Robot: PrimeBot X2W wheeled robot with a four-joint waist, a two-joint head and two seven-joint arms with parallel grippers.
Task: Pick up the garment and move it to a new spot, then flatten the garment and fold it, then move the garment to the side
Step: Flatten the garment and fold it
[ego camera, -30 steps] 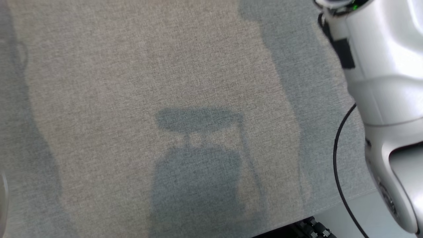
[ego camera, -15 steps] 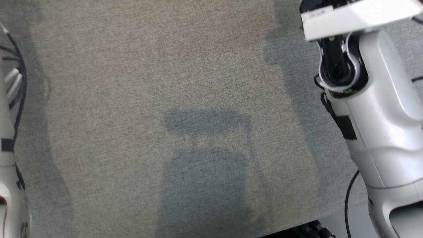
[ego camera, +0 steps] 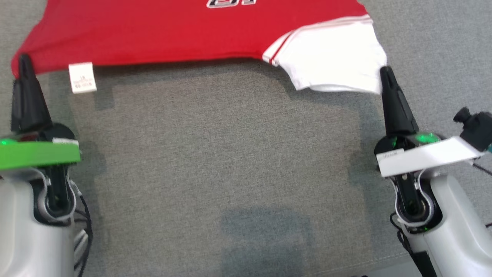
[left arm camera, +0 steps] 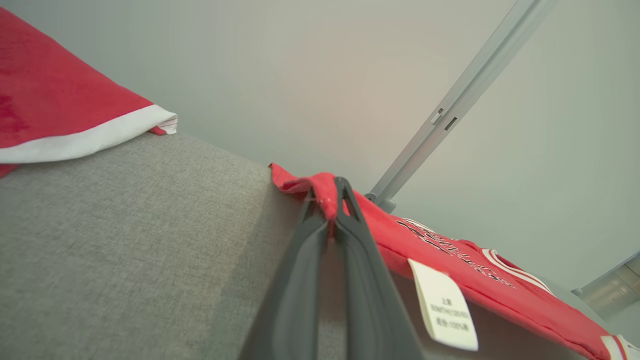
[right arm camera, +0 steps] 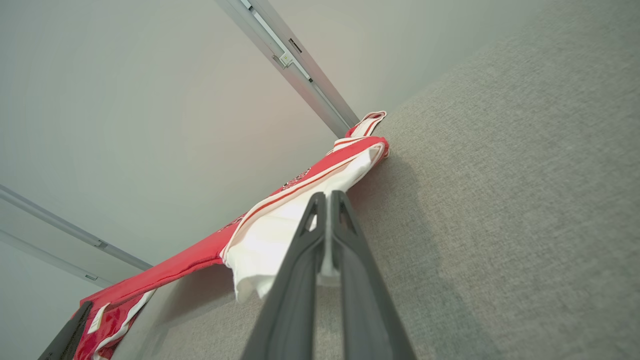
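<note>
Garment (ego camera: 173, 34), red, spreads over the far part of the grey cloth counter (ego camera: 230, 154) at twelve o'clock in the head view, its near edge casting a shadow. Its white sleeve (ego camera: 334, 57) sits at one o'clock. Left hand (ego camera: 25, 59), at ten o'clock, is pinched tight on the red corner; right hand (ego camera: 385, 71), at two o'clock, is clamped on the sleeve's hem. A white label (ego camera: 82, 77) hangs from the edge just beside the left hand.

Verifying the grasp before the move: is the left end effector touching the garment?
Touching. Left wrist view: the left end effector is shut, red edge of the garment pinched between its fingers.
</note>
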